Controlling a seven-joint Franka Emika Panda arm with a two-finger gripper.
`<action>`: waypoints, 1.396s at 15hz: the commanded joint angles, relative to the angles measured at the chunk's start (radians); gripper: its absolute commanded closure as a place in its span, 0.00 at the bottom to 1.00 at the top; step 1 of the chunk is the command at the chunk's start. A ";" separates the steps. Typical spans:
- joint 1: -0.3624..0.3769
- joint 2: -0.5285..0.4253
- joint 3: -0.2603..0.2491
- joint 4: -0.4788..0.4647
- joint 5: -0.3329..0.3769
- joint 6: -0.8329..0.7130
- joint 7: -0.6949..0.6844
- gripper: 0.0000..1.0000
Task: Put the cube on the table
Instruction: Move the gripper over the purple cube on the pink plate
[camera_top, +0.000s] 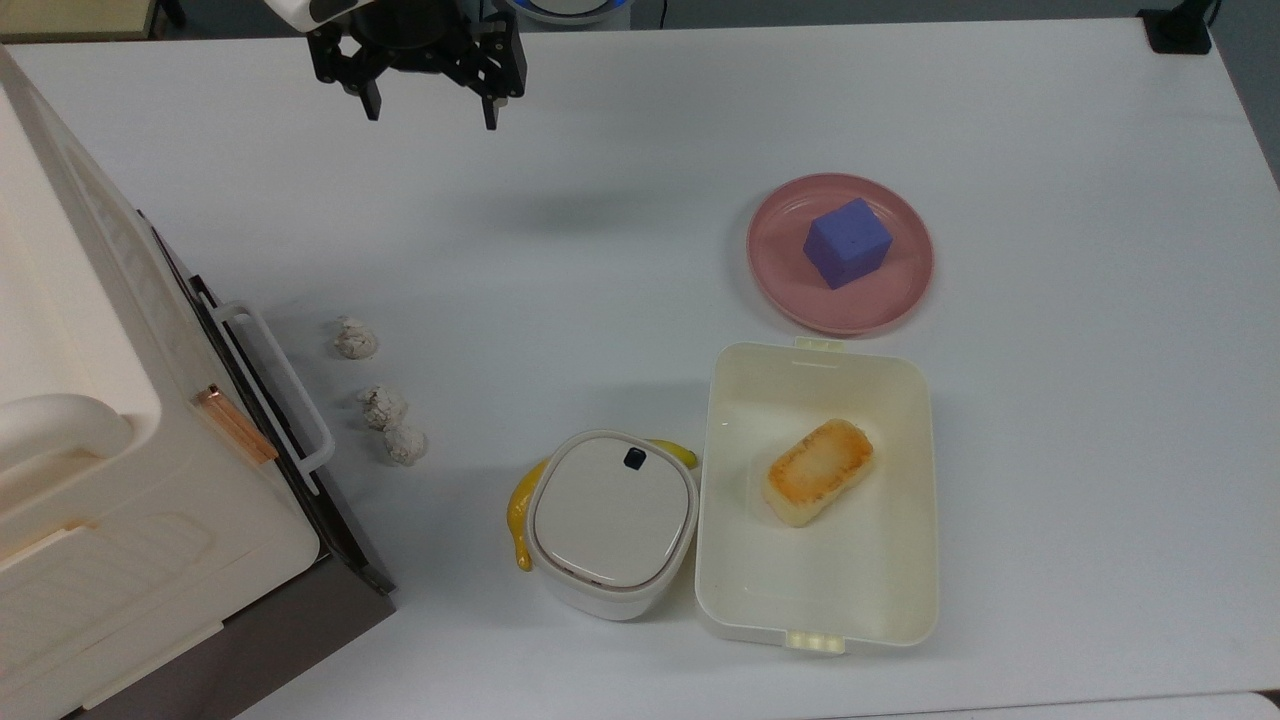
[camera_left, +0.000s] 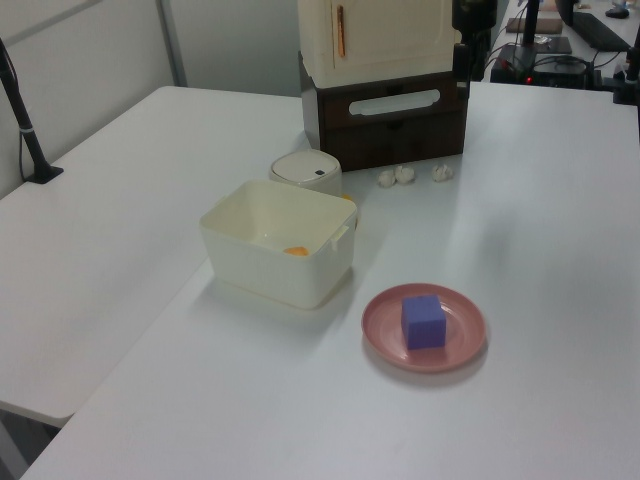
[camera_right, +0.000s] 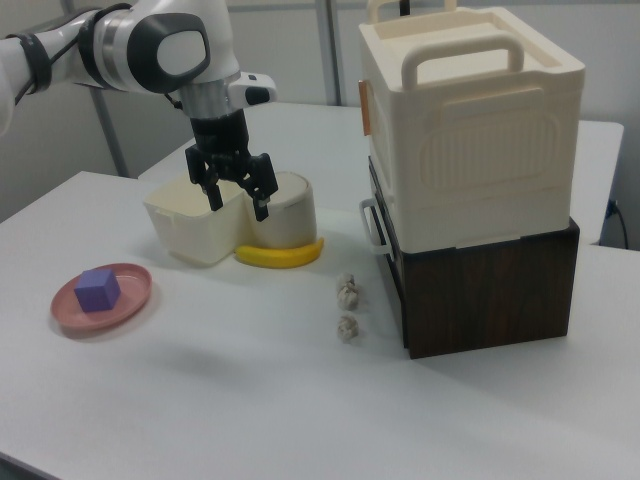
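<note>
Blue-purple cube flat on pink plate, white table beneath.

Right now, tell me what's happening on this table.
A single robot arm's gripper hangs open and empty above the white table, away from everything. The blue-purple cube sits on the pink plate, untouched. Beside the plate, a cream tray holds a toasted bread block.

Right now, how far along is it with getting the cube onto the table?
Nothing looks done yet. The small blue-purple cube sits on the round pink plate, not on the white table. The arm's black two-finger hand is open, holds nothing and hangs far from the plate. Reaching, grasping, lifting and setting down are all left.
</note>
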 joint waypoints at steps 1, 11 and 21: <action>0.002 -0.012 0.003 -0.011 0.016 -0.031 -0.018 0.00; 0.059 0.028 0.134 -0.071 0.045 -0.017 -0.024 0.00; 0.275 0.192 0.263 -0.139 0.039 0.221 0.065 0.00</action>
